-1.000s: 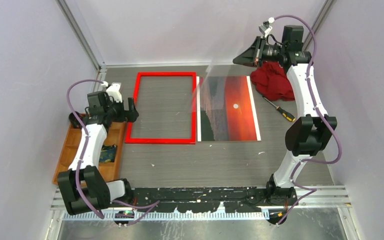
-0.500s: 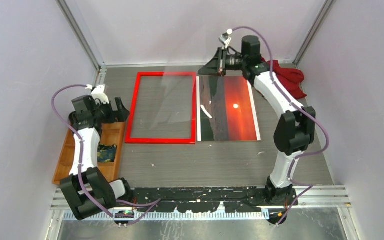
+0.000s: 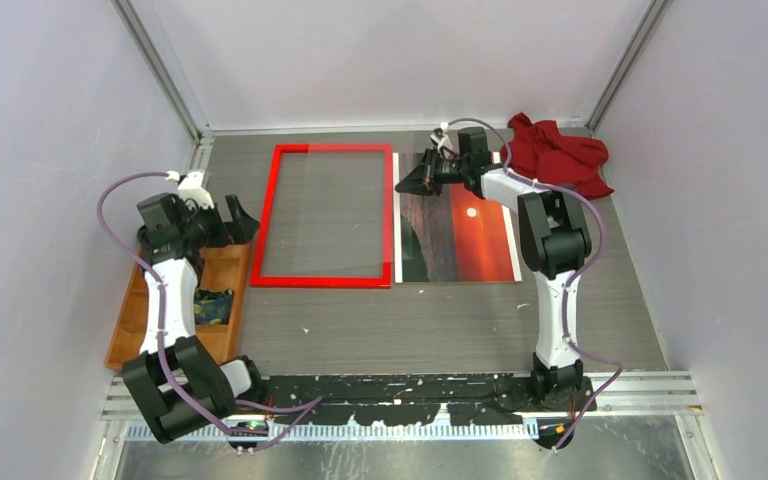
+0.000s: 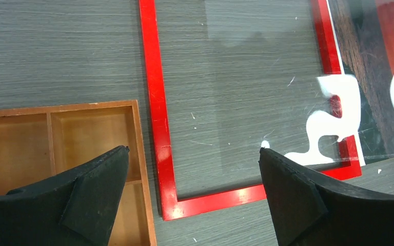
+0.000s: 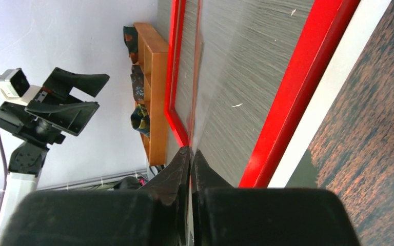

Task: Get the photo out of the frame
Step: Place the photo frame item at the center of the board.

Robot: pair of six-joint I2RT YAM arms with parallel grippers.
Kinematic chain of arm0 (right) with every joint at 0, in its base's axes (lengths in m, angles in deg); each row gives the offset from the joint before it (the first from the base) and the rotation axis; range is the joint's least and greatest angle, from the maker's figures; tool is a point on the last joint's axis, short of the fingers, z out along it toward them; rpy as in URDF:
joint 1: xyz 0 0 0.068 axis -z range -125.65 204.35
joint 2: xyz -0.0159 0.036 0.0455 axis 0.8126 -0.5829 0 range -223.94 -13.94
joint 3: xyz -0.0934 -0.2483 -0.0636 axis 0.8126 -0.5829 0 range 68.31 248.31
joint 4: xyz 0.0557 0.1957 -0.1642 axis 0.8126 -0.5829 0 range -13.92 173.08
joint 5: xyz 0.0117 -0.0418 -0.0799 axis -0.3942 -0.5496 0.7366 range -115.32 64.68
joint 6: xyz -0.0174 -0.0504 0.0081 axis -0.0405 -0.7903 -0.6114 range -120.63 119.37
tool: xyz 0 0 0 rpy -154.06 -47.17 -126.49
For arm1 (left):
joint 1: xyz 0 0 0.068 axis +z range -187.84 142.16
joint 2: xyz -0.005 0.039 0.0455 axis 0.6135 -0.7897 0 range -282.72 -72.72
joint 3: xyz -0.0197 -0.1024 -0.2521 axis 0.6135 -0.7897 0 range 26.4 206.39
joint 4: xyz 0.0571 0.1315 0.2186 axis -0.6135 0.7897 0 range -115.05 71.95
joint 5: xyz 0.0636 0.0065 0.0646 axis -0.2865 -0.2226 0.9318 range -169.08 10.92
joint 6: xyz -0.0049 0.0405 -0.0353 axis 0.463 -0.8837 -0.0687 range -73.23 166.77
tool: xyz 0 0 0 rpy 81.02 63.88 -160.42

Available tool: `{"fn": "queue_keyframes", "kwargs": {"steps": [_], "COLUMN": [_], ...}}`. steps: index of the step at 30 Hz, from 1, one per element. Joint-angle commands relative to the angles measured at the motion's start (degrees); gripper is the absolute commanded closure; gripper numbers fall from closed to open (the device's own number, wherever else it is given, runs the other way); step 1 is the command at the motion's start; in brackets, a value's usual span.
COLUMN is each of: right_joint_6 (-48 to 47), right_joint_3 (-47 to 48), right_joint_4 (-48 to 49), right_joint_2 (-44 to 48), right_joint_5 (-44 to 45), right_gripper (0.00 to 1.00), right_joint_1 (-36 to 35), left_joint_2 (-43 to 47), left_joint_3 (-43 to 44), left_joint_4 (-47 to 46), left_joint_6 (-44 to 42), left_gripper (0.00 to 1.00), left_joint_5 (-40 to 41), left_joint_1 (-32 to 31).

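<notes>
The red frame lies flat at the middle left of the table. The sunset photo lies flat beside it on the right, outside the frame. My right gripper is low at the frame's far right corner, shut on the edge of a clear pane that lies over the frame. In the right wrist view the jaws pinch the thin pane. My left gripper is open and empty by the frame's left rim.
A wooden compartment tray with small items lies at the left edge, under my left arm, and shows in the left wrist view. A crumpled red cloth lies at the back right. Walls close in on three sides.
My right arm has swung left and down from the back right, bringing the clear pane from upright in the air to flat over the frame. My left gripper has drawn slightly left.
</notes>
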Motion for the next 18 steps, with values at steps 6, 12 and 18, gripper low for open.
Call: {"fn": "queue_keyframes", "kwargs": {"steps": [6,12,18], "right_joint_6": [-3.75,-5.11,-5.35], "right_joint_3": [4.62,7.72,11.37], "right_joint_4": [-3.04,-6.49,-8.35], "right_joint_2": [-2.72,-5.19,-7.42], "right_joint_5": [2.49,3.25,3.38], "right_gripper": [0.78,0.72,0.73], "right_joint_1": [-0.87,-1.38,-3.39], "left_joint_2": [0.28,-0.57,-1.45], "left_joint_3": [-0.06,0.24,0.55], "left_joint_4": [-2.86,-2.81,-2.49], "left_joint_6": [0.84,1.22,1.36], "left_gripper": [0.0,0.0,0.0], "left_joint_5": [-3.92,-5.14,-6.16], "left_joint_1": [1.43,1.69,1.78]}}
